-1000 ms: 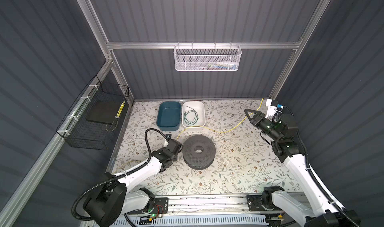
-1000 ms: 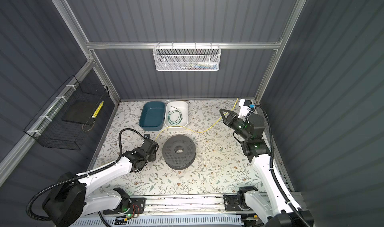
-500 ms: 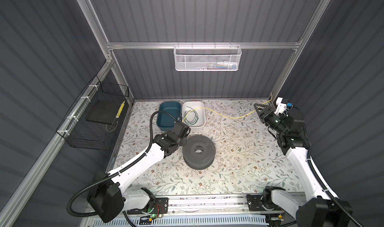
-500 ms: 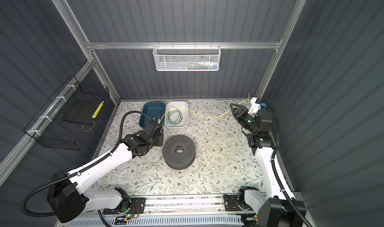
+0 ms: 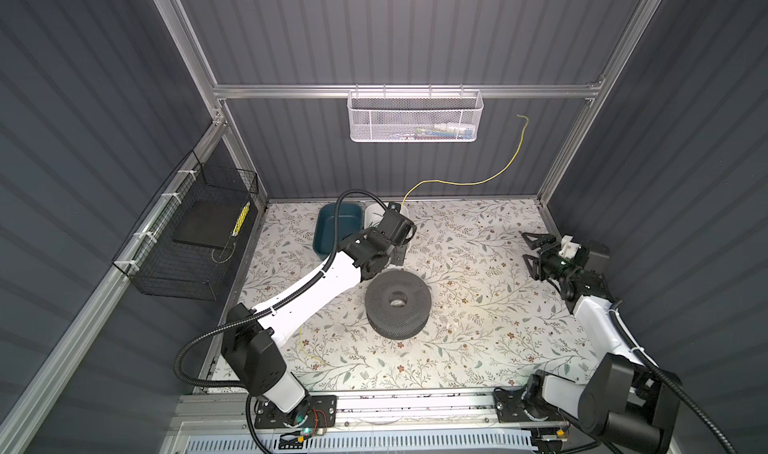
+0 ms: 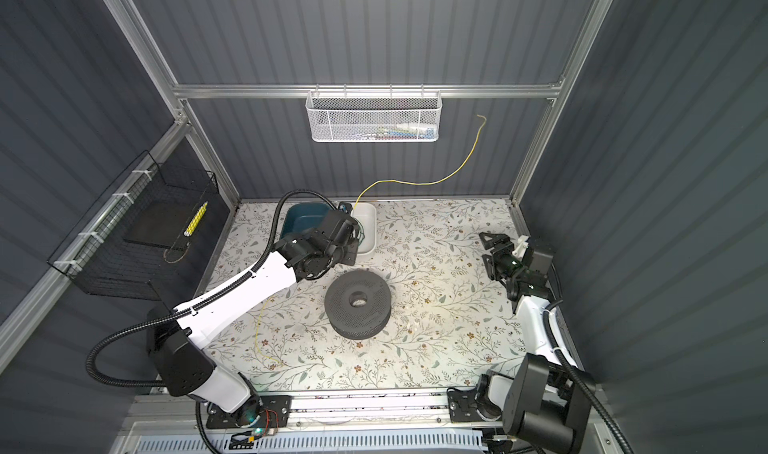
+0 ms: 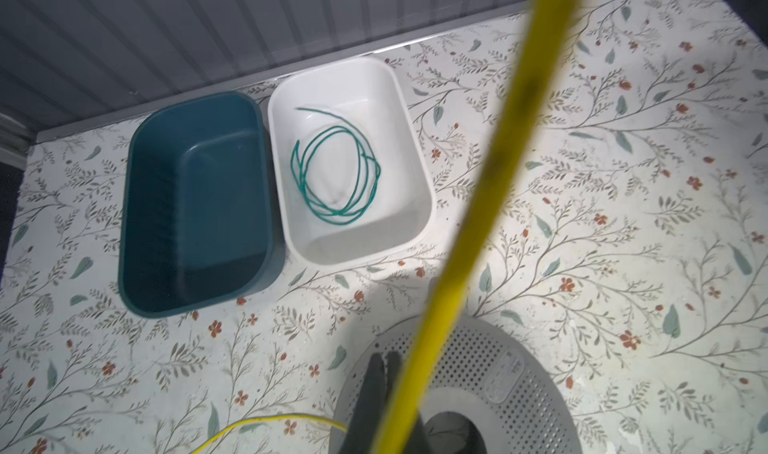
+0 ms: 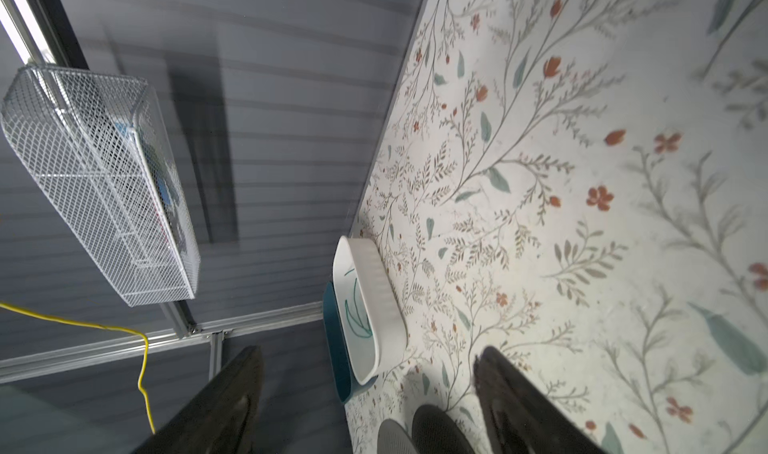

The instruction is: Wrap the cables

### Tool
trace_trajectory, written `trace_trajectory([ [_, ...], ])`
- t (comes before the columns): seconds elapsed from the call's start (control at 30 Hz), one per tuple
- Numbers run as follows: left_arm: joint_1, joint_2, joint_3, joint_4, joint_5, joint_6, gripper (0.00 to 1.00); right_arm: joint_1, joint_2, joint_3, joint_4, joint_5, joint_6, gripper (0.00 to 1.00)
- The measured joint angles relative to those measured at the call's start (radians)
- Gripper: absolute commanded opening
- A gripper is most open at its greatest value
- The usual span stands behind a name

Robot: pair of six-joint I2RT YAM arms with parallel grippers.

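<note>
Top views: the right end effector [image 5: 527, 247] has let go, open and empty; the yellow cable [image 5: 457, 183] has sprung upward, well apart from it. Left wrist: left end effector [image 7: 386, 379] closed on yellow; green cable [image 7: 376, 173] coiled in white tray [image 7: 419, 160] ahead. Right wrist: yellow loose, unwrapped.

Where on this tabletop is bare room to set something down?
Free: between the perforated disc and the open right gripper; the front strip between disc and rail. Crowded: back left, where teal bin, white bin, left gripper and yellow cable bunch.
</note>
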Motion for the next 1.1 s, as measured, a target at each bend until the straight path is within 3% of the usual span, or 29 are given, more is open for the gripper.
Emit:
trace_trajectory([
  [0.13,-0.001,0.100,0.112,0.007,0.106,0.016,0.00,0.176,-0.164,-0.050,0.051,-0.012,-0.018,0.73],
  [0.27,-0.011,0.182,0.174,0.007,0.219,0.026,0.00,0.375,-0.239,0.003,0.065,0.002,-0.089,0.73],
  [0.5,-0.052,0.224,0.191,0.006,0.356,0.037,0.00,0.473,-0.062,0.186,0.108,0.048,-0.146,0.71],
  [0.67,-0.071,0.224,0.191,0.007,0.395,0.042,0.00,0.492,0.124,0.274,0.154,0.066,-0.115,0.64],
  [0.87,-0.085,0.224,0.191,0.006,0.406,0.052,0.00,0.524,0.252,0.306,0.195,0.098,-0.062,0.34],
  [1.0,-0.085,0.220,0.180,0.006,0.409,0.066,0.03,0.529,0.257,0.309,0.211,0.110,-0.054,0.03],
  [1.1,-0.085,0.216,0.160,0.018,0.413,0.079,0.06,0.533,0.249,0.311,0.217,0.108,-0.041,0.00],
])
